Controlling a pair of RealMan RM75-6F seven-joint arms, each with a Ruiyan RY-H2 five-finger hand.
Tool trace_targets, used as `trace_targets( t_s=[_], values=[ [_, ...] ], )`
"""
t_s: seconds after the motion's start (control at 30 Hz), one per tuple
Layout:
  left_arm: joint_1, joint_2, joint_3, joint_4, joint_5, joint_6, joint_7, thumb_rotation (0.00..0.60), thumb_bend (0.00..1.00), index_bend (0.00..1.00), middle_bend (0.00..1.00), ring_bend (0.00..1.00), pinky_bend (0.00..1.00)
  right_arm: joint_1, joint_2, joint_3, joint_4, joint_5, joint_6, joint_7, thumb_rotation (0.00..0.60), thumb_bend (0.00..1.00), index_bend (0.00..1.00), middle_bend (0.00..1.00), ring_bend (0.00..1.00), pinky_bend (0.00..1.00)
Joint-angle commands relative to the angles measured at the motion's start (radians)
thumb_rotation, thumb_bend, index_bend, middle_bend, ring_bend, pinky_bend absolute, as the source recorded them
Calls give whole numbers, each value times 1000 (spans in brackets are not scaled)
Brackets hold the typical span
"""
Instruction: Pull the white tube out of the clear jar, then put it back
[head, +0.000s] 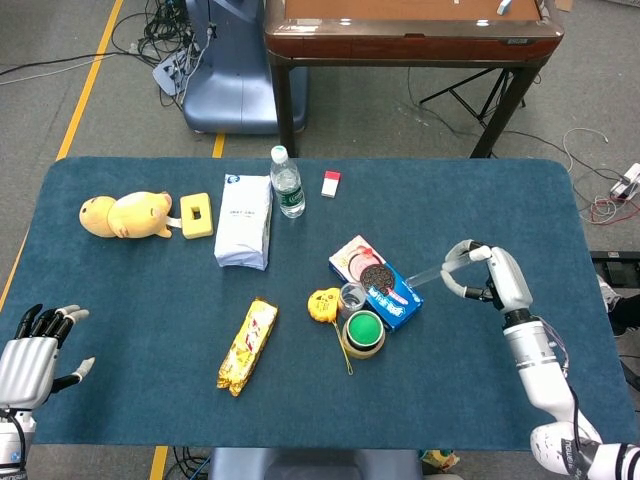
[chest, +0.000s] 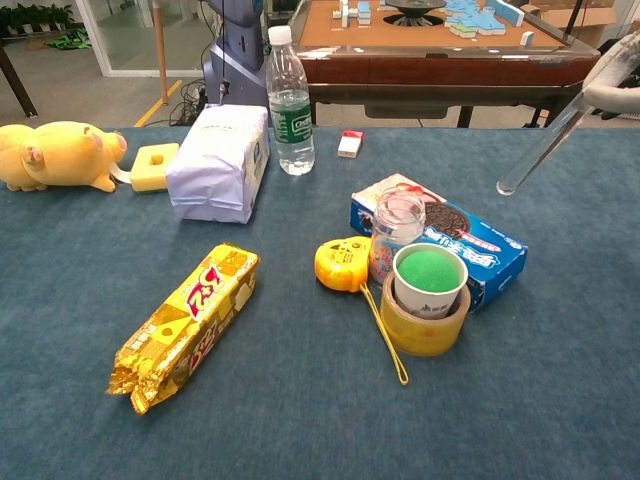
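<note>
**Mia:** What was nearest to us on the table?

**Sam:** The left hand (head: 28, 365) hovered over the near left corner. It held nothing, and its fingers were spread. Then came a yellow snack bag (chest: 187, 325) and a roll of tape (chest: 425, 325) with a green-topped cup (chest: 430, 280) standing inside it.

**Mia:** And the clear jar (chest: 397, 235)?

**Sam:** It stood just behind the cup, touching a blue cookie box (chest: 440, 237). A yellow tape measure (chest: 342, 263) sat just to its left. The jar looked empty to me.

**Mia:** So where was the white tube (chest: 558, 128)?

**Sam:** Out of the jar! The right hand (head: 487, 281) pinched its top end, up in the air on the right side. The tube slanted down and to the left, with its low end pointing toward the jar but well apart from it.

**Mia:** So the pulling part was done?

**Sam:** I think so. The putting-back part was the one in hand.

**Mia:** What did the hand need to do next?

**Sam:** I'd guess it had to carry the tube left until the low end was over the jar's mouth, stand it up straighter, and lower it in. The mouth is small and the cup is close, so it could bump.

**Mia:** Anything farther back?

**Sam:** A white bag (chest: 220, 160), a water bottle (chest: 289, 95) and a yellow plush toy (chest: 60, 155).
</note>
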Motion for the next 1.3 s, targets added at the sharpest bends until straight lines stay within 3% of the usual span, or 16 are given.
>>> trace_targets(
  t_s=[0.03, 0.13, 0.3, 0.57, 0.7, 1.3],
  values=[
    [-1, 0, 0, 0, 0, -1, 1, 600, 244, 247, 206, 160, 52, 5, -53, -19, 124, -81, 115, -209, 600, 546, 644, 482, 389, 307],
    [-2, 0, 0, -2, -1, -2, 2, 600, 244, 247, 205, 160, 52, 10, -94, -32, 200, -132, 175, -302, 600, 545, 647, 482, 389, 307],
    [-1, 1, -1, -2, 0, 0, 2, 600, 244, 247, 206, 160, 52, 11, -110, -38, 230, -143, 190, -320, 600, 546, 649, 482, 389, 307],
    [-2, 2, 0, -3, 2, 1, 0, 600, 244, 247, 206, 160, 52, -8, -12, -14, -2, -17, 30, -42, 600, 545, 648, 482, 389, 307],
    [-1, 3, 0, -4, 4, 3, 0, 600, 244, 247, 206, 160, 52, -19, 44, -3, -82, -17, -1, 65, 600, 545, 649, 482, 389, 307],
    [-5, 2, 0, -12, 9, 3, 7, 600, 244, 247, 206, 160, 52, -26, 40, -20, -82, -63, 30, 73, 600, 545, 648, 482, 389, 307]
  ],
)
